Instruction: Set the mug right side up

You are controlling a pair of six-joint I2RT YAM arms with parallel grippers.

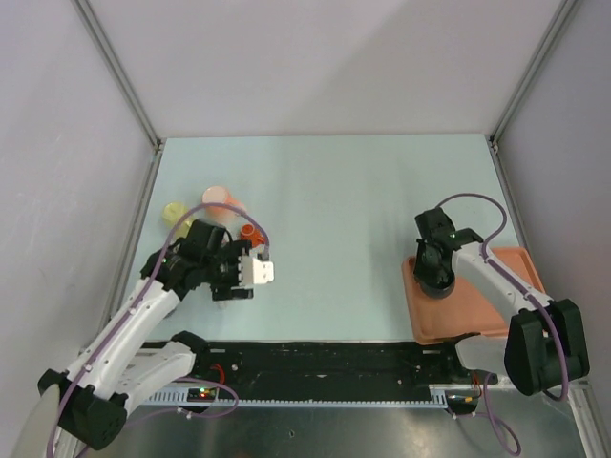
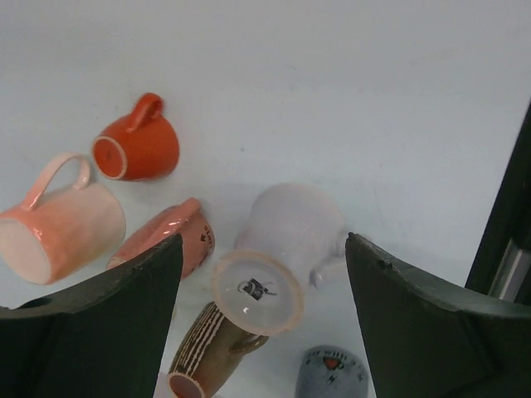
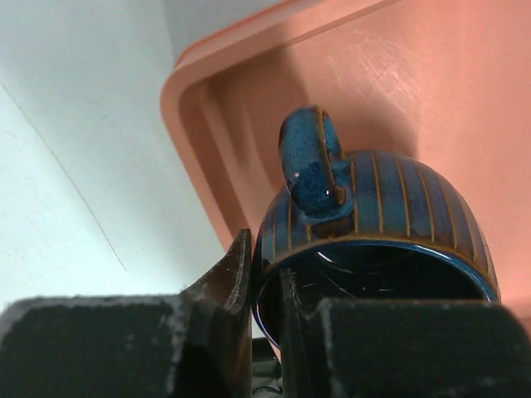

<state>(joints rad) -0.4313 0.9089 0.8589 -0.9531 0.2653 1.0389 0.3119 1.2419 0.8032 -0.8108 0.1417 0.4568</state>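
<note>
Found left tool [image 2: 261, 249] gaping over white mug [image 2: 290, 225], tipped base-up among other mugs [image 2: 141, 149] on worktop [image 2: 332, 83]. Saw right tool [image 3: 264, 269] pinching blue mug [image 3: 398, 207] by rim at tray [image 3: 274, 99]. Judged risk: closing could knock crowded pieces, or lose slick glaze mid-turn.

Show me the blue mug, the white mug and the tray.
blue mug [image 3: 406, 195], right wrist view, striped side wall.
white mug [image 2: 294, 220], left wrist view, rounded body.
tray [image 3: 431, 66], right wrist view, bare floor.
</note>
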